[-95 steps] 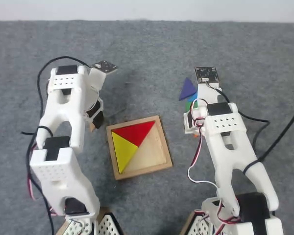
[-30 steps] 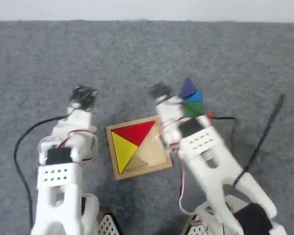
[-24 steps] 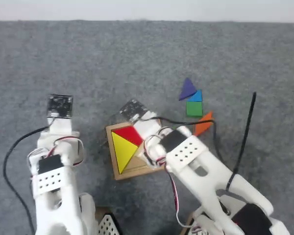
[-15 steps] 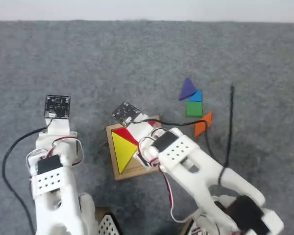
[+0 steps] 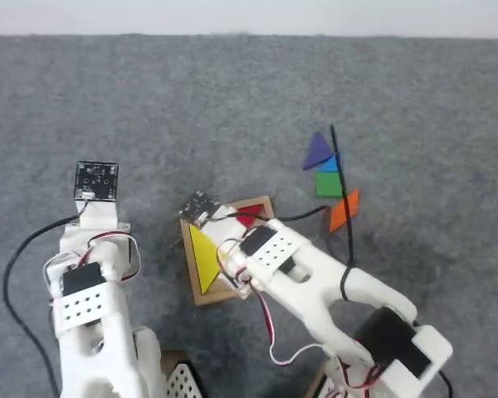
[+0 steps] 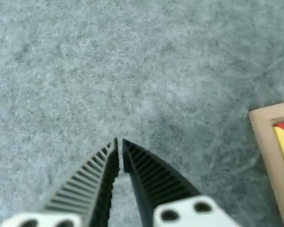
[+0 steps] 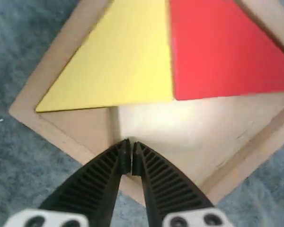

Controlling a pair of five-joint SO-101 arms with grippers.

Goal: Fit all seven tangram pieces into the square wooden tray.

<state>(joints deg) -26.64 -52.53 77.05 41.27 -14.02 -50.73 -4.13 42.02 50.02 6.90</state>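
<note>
Table (image 5: 448,99): grey, carries everything.
Tray (image 5: 206,294): centre; yellow triangle, red triangle and small wood-coloured triangle seated.
Loose pieces (image 5: 329,183): tray's 2 o'clock.
Right pincer (image 7: 128,146): closed, empty, over bare tray floor; should open before fetching.
Left pincer (image 6: 119,144): closed, tray's 9 o'clock.

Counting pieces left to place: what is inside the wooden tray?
A yellow triangle and a red triangle lie edge to edge in the wooden tray, a small wood-coloured triangle and bare floor beside them. In the high view the right arm covers part of the floor.
</note>
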